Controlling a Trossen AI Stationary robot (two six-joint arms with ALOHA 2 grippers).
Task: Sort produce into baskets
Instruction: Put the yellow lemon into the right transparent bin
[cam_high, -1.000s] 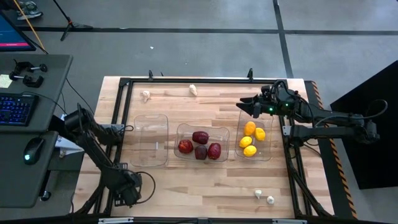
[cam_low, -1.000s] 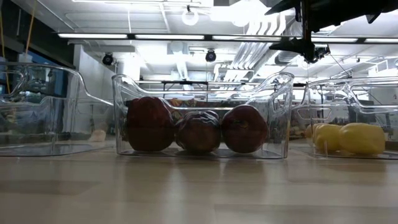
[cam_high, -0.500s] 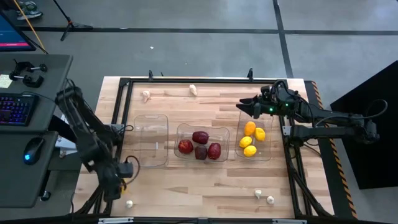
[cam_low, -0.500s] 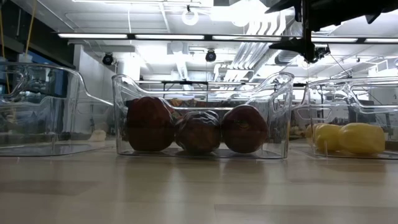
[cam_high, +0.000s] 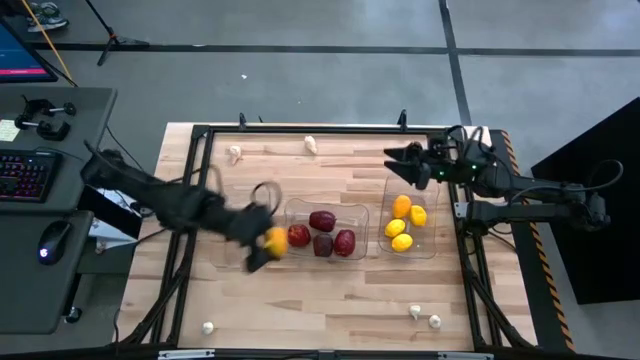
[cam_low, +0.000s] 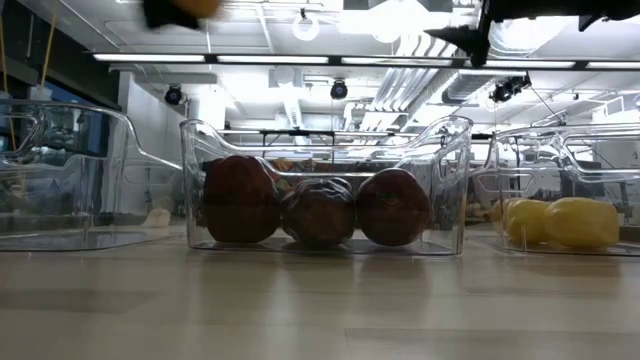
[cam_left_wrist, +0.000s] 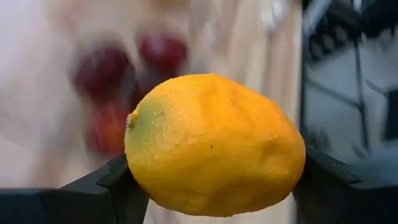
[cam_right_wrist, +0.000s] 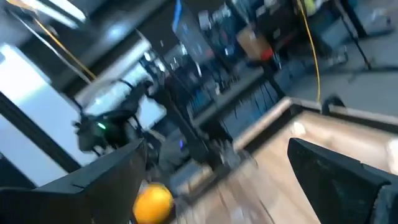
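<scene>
My left gripper (cam_high: 268, 243) is shut on an orange lemon-like fruit (cam_left_wrist: 214, 143), held high over the gap between the left clear bin (cam_high: 226, 247) and the middle bin (cam_high: 300, 210). The fruit also shows at the top of the low view (cam_low: 185, 6). The middle bin holds several dark red fruits (cam_high: 322, 232). The right bin (cam_high: 432, 230) holds several yellow and orange fruits (cam_high: 405, 225). My right gripper (cam_high: 398, 163) is open and empty, raised over the right bin's far end. My left gripper pinches the orange fruit between its two fingers (cam_left_wrist: 109, 186), one on each opposite side near its two ends (cam_left_wrist: 140, 180). The fruit is lifted clear of the table and the bins.
Small white garlic-like pieces lie on the wood: two near the far edge (cam_high: 234, 153) (cam_high: 311, 144), two at the near right (cam_high: 415, 312) (cam_high: 435, 321), one at the near left (cam_high: 208, 327). A desk with a keyboard (cam_high: 28, 175) and a mouse stands to the left.
My left arm has swung up from the table's near left corner toward the middle and now shows the orange fruit in its fingers above the bins. A garlic piece at the near left has come into sight. My right gripper has risen a little.
</scene>
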